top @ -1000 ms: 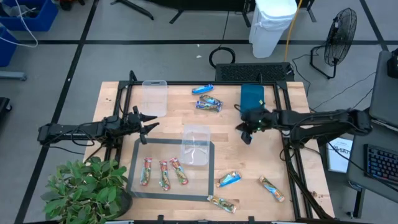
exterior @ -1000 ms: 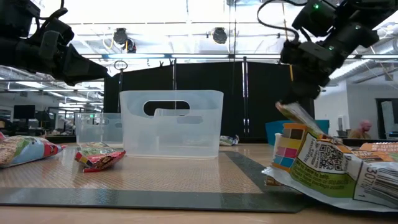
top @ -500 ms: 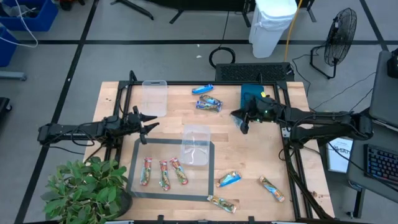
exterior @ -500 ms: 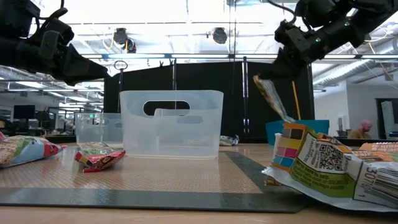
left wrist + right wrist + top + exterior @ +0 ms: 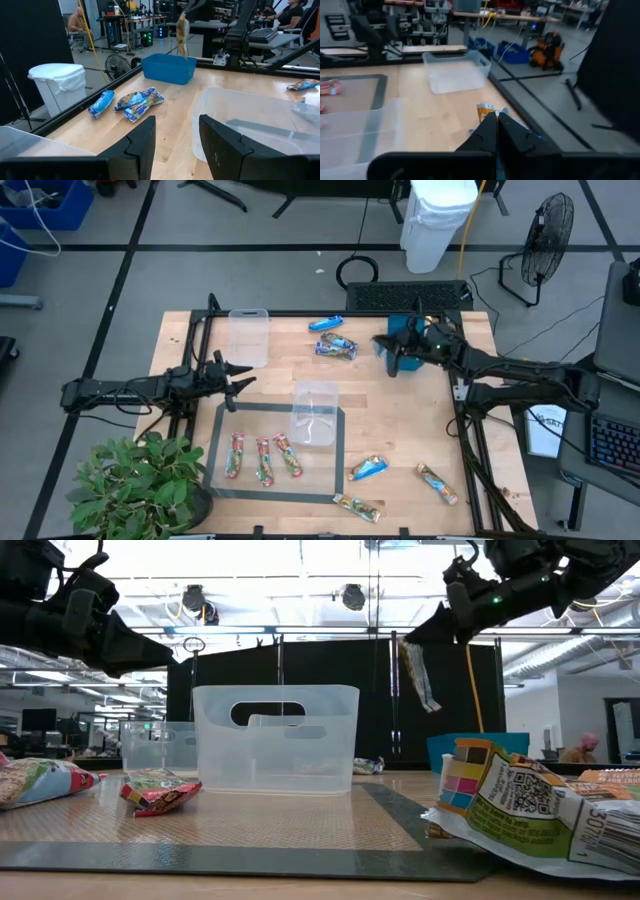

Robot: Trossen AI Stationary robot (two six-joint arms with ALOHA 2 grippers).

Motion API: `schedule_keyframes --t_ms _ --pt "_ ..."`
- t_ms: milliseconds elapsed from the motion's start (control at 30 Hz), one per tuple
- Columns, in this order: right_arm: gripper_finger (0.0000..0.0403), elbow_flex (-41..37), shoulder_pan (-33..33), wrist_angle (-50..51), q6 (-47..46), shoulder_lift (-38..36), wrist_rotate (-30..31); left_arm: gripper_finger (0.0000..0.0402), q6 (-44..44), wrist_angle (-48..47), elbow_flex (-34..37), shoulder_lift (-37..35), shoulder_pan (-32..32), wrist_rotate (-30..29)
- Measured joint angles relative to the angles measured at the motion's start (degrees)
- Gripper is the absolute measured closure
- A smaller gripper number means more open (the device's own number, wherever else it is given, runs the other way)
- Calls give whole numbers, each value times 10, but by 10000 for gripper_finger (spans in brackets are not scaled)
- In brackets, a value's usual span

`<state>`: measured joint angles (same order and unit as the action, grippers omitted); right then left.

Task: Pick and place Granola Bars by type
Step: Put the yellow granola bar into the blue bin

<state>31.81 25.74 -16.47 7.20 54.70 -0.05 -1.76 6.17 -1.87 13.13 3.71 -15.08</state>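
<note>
Swinging away from the middle of the wooden table (image 5: 280,375), my right arm now sits up by the teal tray (image 5: 404,332) at the far right, where a second ago it was lower over open board, and the bar it carries has risen with it. Going from big to small: the table, the grey-bordered mat (image 5: 222,450) near the front edge, two clear plastic tubs, one (image 5: 316,414) on the mat's corner and one (image 5: 249,337) farther back, then the tray, then the bars. My right gripper (image 5: 392,362) is pinched fully shut on a tan-gold granola bar (image 5: 414,672), which hangs limp by one wrapper end, so I judge it light and floppy, the foil slick; a hold on the crimped end seam works, though it lets the bar swing, and a grip across the middle would steady it better. My left gripper (image 5: 238,379) waits partly open and empty at the table's left side. Three red-and-green bars (image 5: 262,457) lie side by side on the mat, a blue bar (image 5: 325,324) and two blue-and-purple bars (image 5: 336,347) lie beside the tray, and another blue bar (image 5: 367,469) and two more tan-gold ones (image 5: 437,482) are scattered along the front right.
</note>
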Motion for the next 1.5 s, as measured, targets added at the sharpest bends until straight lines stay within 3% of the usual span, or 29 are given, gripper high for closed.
schedule_keyframes --t_ms 300,600,1067,1500 --pt "403 3 104 -1 13 -60 0 245 0 0 0 0 0 0" --pt "403 88 197 69 24 -31 0 245 0 0 0 0 0 0" --pt "403 118 209 187 14 67 -1 245 0 0 0 0 0 0" --pt "403 64 208 213 -17 75 15 245 0 0 0 0 0 0"
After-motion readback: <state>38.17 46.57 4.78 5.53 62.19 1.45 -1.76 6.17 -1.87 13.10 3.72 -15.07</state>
